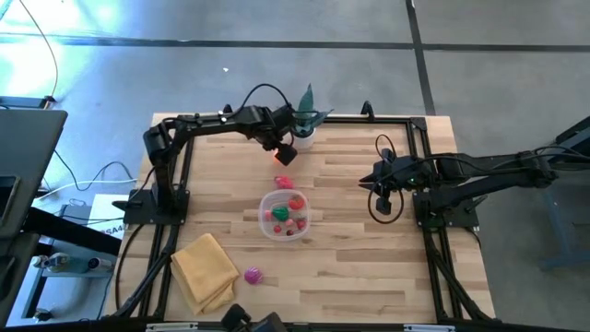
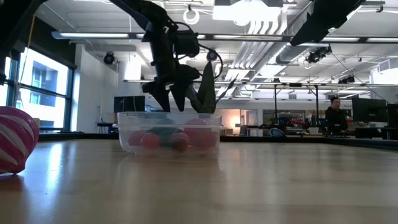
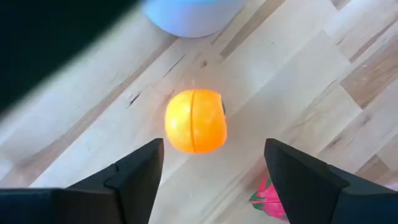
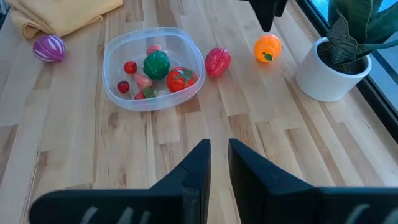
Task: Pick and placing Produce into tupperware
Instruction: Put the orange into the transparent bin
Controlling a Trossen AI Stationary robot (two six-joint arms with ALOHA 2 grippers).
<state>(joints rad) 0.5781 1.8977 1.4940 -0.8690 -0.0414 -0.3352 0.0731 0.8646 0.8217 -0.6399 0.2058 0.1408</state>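
Observation:
The clear round tupperware [image 1: 265, 224] [image 4: 112, 84] [image 2: 127, 140] stands mid-table and holds several toy pieces: a green ball [image 4: 157, 64], a red tomato [image 4: 181, 78] and small red and pink bits. An orange fruit [image 3: 195, 121] [image 4: 267, 48] lies on the wood by the white plant pot. A pink-red fruit [image 4: 217, 61] [image 1: 284, 182] lies between it and the container. A magenta striped piece [image 1: 253, 275] [image 2: 15, 146] lies near the front edge. My left gripper [image 3: 214, 155] [image 1: 281, 146] hovers open over the orange fruit, one finger on either side. My right gripper [image 4: 219, 155] [image 1: 380, 189] waits shut at the right.
A spiky green plant in a white pot [image 4: 329, 71] [image 1: 302, 138] stands at the far edge, close to my left gripper. A folded yellow cloth [image 1: 205, 269] lies at the near left corner. Bare wood lies between the container and my right arm.

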